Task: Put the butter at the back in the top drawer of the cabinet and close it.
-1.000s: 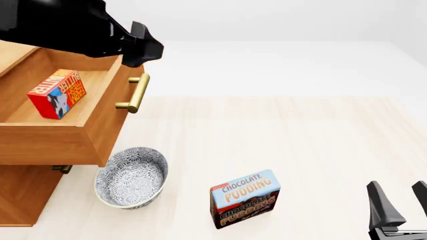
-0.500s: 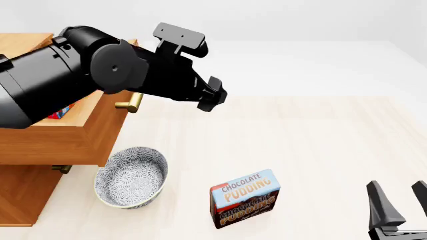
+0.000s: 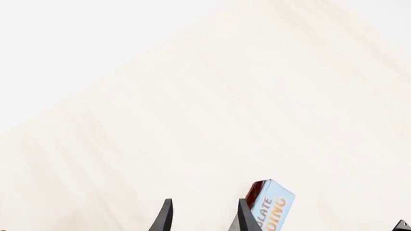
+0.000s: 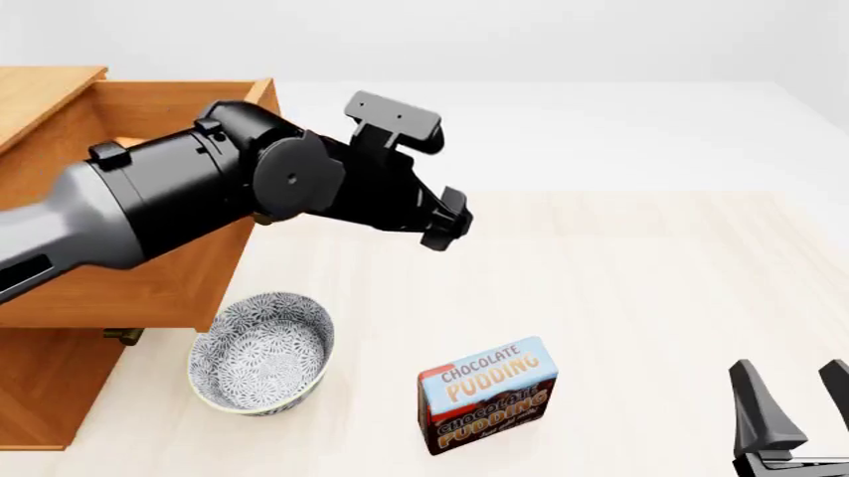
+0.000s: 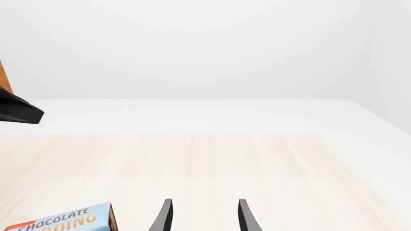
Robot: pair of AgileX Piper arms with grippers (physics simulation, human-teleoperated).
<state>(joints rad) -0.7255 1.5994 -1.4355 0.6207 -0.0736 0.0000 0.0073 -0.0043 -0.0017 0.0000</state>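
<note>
The top drawer (image 4: 146,288) of the orange-brown cabinet (image 4: 40,393) stands pulled out at the left of the front view. My left arm crosses in front of it and hides the butter and the drawer's handle. My left gripper (image 4: 448,221) hangs over the table to the right of the drawer. It is open with nothing between its fingers, as the left wrist view shows (image 3: 204,219). My right gripper (image 4: 798,407) rests open and empty at the near right corner, and it looks the same in its own wrist view (image 5: 204,219).
A patterned grey bowl (image 4: 258,353) sits on the table below the open drawer. A chocolate pudding box (image 4: 487,395) stands upright near the front middle, also seen as the pudding box (image 3: 270,207) and the pudding box (image 5: 64,221) in the wrist views. A lower drawer's brass handle (image 4: 122,336) pokes out.
My left arm has swung out from above the drawer, to the right and down, and now covers the butter and handle. The right arm has not moved.
</note>
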